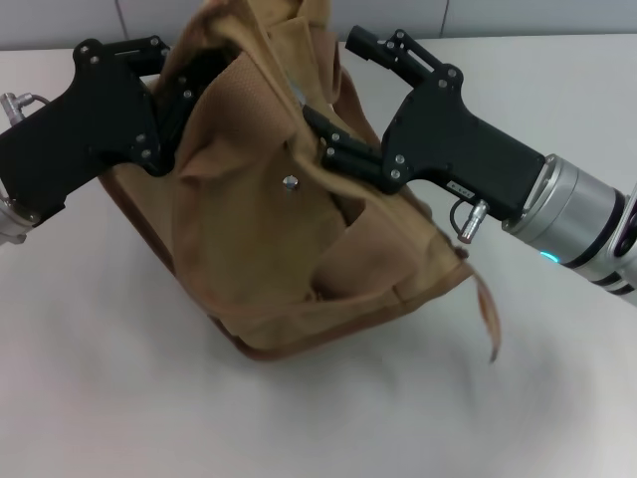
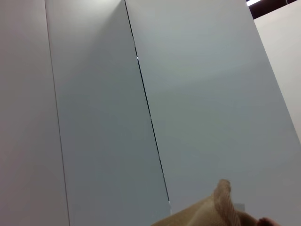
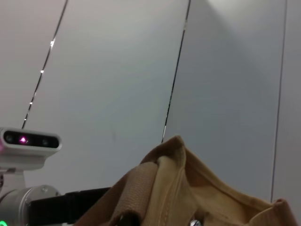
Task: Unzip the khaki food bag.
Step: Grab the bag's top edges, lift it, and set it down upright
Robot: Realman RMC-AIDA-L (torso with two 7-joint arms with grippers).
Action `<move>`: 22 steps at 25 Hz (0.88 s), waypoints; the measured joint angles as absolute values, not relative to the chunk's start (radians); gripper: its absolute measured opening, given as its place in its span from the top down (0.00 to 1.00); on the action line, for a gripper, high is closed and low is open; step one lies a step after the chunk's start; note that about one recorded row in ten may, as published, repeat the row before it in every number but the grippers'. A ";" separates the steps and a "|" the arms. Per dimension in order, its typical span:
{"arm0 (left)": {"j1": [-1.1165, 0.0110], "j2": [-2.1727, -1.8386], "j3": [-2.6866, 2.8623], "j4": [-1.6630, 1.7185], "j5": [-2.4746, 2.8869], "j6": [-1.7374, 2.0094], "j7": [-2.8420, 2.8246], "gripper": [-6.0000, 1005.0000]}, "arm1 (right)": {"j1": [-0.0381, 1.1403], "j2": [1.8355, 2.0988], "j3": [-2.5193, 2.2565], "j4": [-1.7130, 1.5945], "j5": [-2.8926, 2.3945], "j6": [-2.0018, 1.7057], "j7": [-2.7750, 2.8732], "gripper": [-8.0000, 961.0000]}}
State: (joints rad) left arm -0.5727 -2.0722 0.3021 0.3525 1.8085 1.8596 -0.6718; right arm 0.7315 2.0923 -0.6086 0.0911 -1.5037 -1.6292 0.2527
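Note:
The khaki food bag [image 1: 289,249] hangs crumpled and tilted above the white table, its metal snap [image 1: 290,183] facing up. My left gripper [image 1: 189,95] comes in from the left, and its fingers close into the fabric at the bag's upper left corner. From the right, my right gripper [image 1: 333,80] straddles the bag's top edge with its fingers spread; the lower finger [image 1: 333,147] rests on the canvas. Folds hide the zipper. A corner of the bag's fabric [image 2: 221,212] shows in the left wrist view. The right wrist view shows the bag's top folds [image 3: 178,188].
A brown strap [image 1: 488,314] dangles from the bag's right side above the table [image 1: 318,418]. Grey wall panels [image 1: 299,15] stand behind the table. The left arm's wrist camera [image 3: 29,141] shows in the right wrist view.

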 joint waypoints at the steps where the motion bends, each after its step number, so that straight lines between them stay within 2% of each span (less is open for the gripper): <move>1: -0.574 -2.072 0.302 0.352 1.809 1.859 -0.672 0.92 | 0.732 2.092 -0.608 0.096 -1.507 -1.628 0.239 0.13; 13: -0.588 -2.072 0.303 0.341 1.808 1.865 -0.672 0.92 | 0.792 2.092 -0.465 0.238 -1.511 -1.492 0.020 0.13; 22: -0.586 -2.072 0.304 0.339 1.807 1.871 -0.672 0.91 | 0.790 2.092 -0.372 0.334 -1.548 -1.494 -0.185 0.34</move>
